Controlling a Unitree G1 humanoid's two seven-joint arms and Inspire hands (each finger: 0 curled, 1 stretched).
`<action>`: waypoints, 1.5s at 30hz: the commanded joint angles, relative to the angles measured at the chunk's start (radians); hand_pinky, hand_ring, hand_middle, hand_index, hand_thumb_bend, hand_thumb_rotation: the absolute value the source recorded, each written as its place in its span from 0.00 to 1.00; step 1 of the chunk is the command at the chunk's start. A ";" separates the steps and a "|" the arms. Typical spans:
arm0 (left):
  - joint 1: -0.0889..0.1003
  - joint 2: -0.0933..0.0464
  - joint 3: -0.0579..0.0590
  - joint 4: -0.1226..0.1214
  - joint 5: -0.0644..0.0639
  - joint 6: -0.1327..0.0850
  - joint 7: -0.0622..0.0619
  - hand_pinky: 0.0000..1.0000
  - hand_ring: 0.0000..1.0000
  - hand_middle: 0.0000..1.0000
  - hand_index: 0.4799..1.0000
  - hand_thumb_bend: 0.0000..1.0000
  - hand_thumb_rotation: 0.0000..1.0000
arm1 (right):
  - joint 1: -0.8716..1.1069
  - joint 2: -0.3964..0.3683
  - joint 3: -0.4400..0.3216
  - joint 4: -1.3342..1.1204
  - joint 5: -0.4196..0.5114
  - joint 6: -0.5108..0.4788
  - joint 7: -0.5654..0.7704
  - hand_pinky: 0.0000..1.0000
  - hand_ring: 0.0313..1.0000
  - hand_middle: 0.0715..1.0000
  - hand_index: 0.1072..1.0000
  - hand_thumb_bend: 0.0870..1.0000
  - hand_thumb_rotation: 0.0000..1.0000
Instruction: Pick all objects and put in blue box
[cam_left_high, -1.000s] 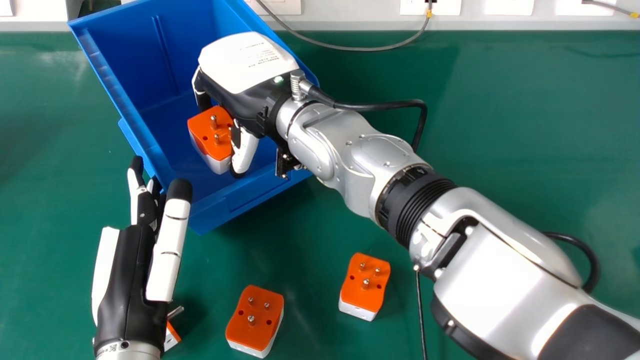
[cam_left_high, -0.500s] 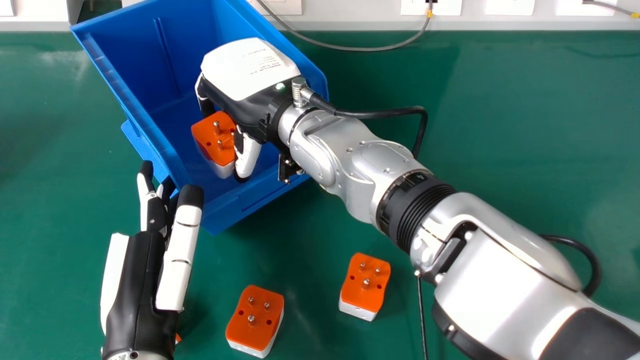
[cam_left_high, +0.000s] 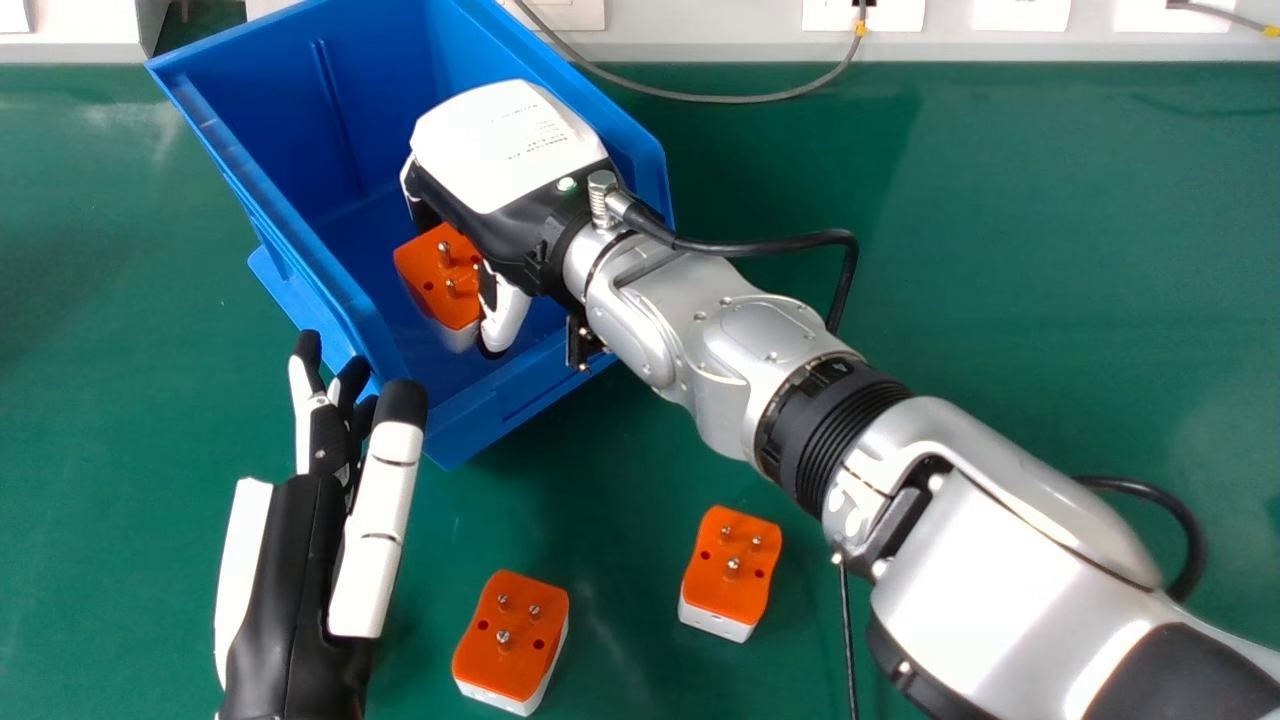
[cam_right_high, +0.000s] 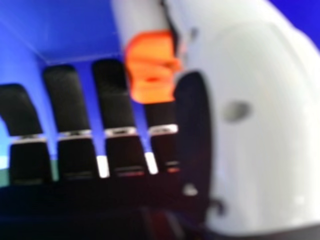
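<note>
Tilted inside the blue box (cam_left_high: 520, 392), the orange and white plug adapter (cam_left_high: 436, 275) is held between the thumb and fingers of my right hand (cam_left_high: 505, 150). The right hand view shows the adapter (cam_right_high: 150, 75) beside the thumb of my right hand (cam_right_high: 260, 130). My left hand (cam_left_high: 300, 590) is open, its straight fingertips against the box's near left side. Two more adapters lie prongs up on the table: one (cam_left_high: 512, 635) right of the left hand, another (cam_left_high: 731, 565) farther right.
The green table (cam_left_high: 1000, 250) extends right of the box. A grey cable (cam_left_high: 720, 98) hangs from the wall sockets over the table's back edge. My right forearm (cam_left_high: 700, 330) crosses above the table, with a black cable (cam_left_high: 770, 243) looping beside it.
The box has shifted slightly right. My left hand has moved right and a little nearer, now covering the adapter that showed beside it. My right hand and its adapter have moved slightly right and nearer.
</note>
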 joint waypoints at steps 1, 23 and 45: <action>0.007 -0.001 -0.015 -0.021 0.010 -0.025 0.002 0.93 0.97 0.98 1.00 0.63 1.00 | 0.007 0.118 -0.016 -0.011 0.016 0.000 -0.031 0.34 0.42 0.46 0.48 0.45 0.00; -0.039 0.003 0.006 0.024 0.027 -0.014 0.030 0.93 0.97 0.98 1.00 0.65 1.00 | 0.030 0.105 -0.020 0.002 0.014 -0.037 -0.071 0.38 0.48 0.55 0.54 0.49 0.00; 0.027 -0.080 0.075 -0.012 0.084 0.021 0.147 0.95 0.99 1.00 1.00 0.66 1.00 | 0.017 0.116 -0.046 0.001 0.034 -0.033 -0.071 0.79 0.94 0.99 0.96 0.59 0.01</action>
